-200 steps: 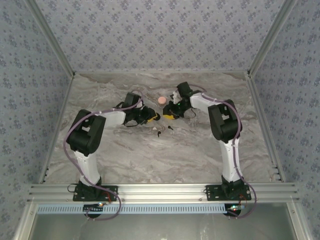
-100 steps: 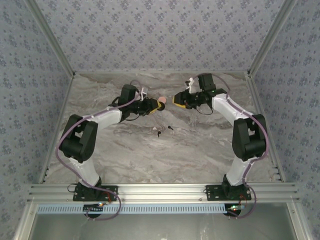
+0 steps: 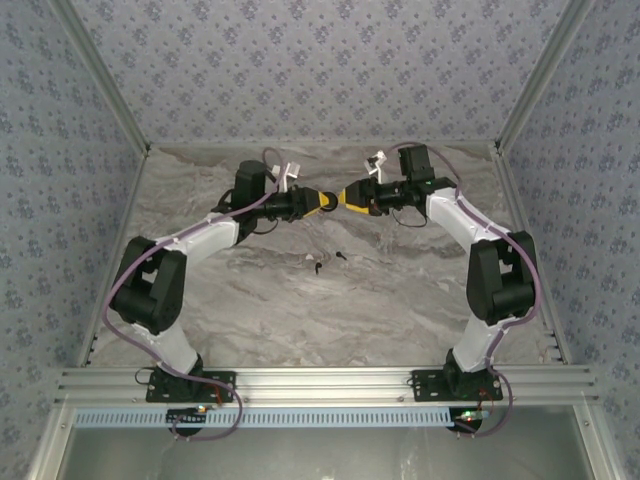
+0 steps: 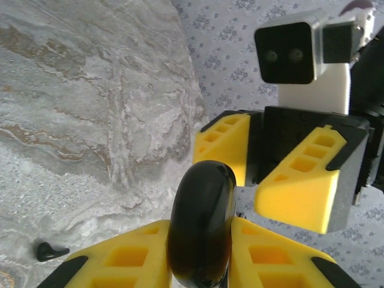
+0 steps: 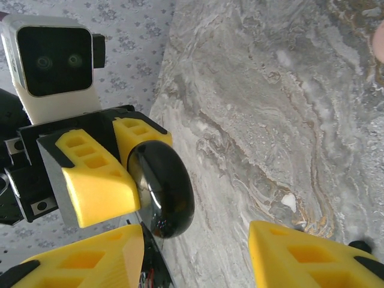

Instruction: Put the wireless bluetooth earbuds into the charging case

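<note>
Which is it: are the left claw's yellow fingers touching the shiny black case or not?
Touching. In the left wrist view, the yellow fingers of the left gripper press against both sides of the black case, with no gap showing.

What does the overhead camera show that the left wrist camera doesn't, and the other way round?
Overhead: both arms whole, base to gripper, and two earbuds lying on the table nearer the bases.
Left wrist: a close look at the glossy black case pinched in the left gripper, with the open right gripper and its camera facing it.
Shared: grippers tip to tip, marble table, one earbud.
</note>
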